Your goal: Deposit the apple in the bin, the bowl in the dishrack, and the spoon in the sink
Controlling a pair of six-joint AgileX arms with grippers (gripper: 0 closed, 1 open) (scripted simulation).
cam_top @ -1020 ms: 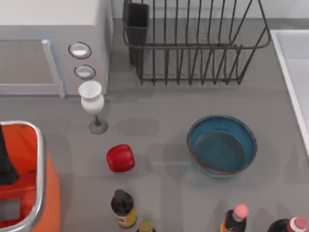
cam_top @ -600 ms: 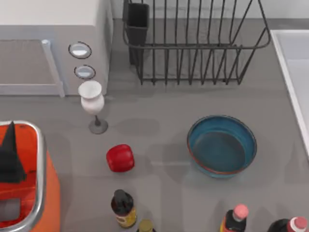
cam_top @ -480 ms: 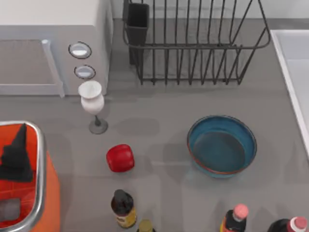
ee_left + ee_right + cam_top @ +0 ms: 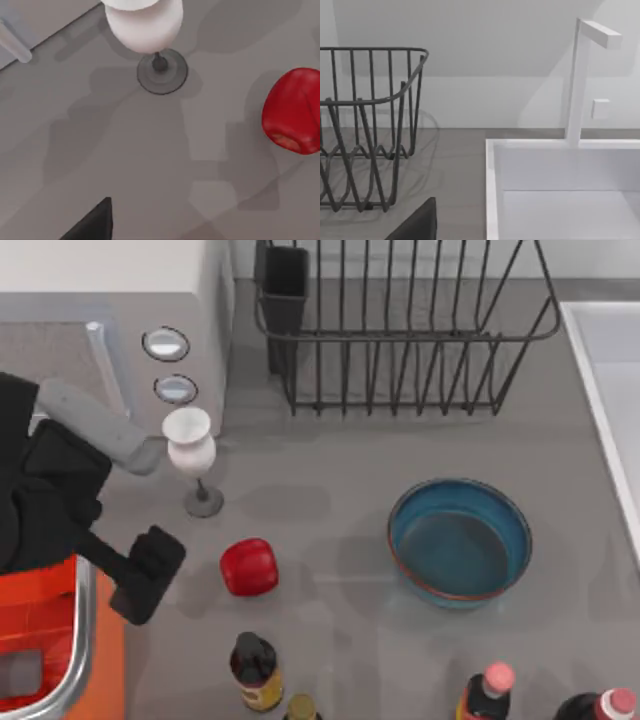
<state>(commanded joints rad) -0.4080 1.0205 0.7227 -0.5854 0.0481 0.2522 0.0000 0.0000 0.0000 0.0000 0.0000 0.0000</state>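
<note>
The red apple lies on the grey table, left of the middle, and appears again as the apple. My left gripper hovers just left of it, reaching out over the orange bin at the front left. The blue bowl stands upright to the right of the apple. At the back is the black wire dishrack, with the white sink at the right edge. The spoon is out of view. A dark part of my right gripper points toward the dishrack and sink.
A white goblet stands just behind the apple, in front of the white microwave. Bottles line the front edge: a dark one and two pink-capped ones. A white faucet rises behind the sink.
My left arm has swung from over the bin out to the right. Its gripper now sits beside the apple. The apple, bowl and goblet have not moved.
</note>
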